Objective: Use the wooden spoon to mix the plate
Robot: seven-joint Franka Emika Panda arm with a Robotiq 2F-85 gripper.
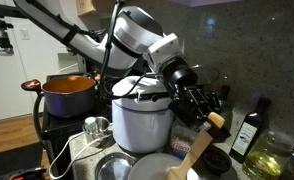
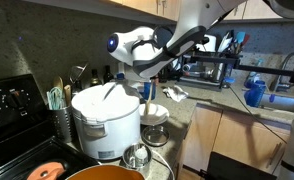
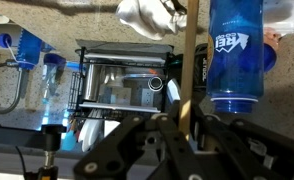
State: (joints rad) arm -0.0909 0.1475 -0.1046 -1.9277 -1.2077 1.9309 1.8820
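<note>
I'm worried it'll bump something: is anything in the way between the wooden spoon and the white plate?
Nothing visible is. The claw grips the wooden spoon, whose lower end slants down right at the plate. The rice cooker stands beside that path, not in it.

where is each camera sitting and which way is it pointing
Exterior view: low and close, facing the rice cooker and orange pot; shows the arm and the gripper shut on the wooden spoon.
Exterior view: by the stove, facing toward the faucet; the arm shows beyond the rice cooker.
Wrist view: looks past the gripper along the wooden spoon at a blue bottle.
Shared: both exterior views show arm and rice cooker; the blue bottle also shows in an exterior view.
</note>
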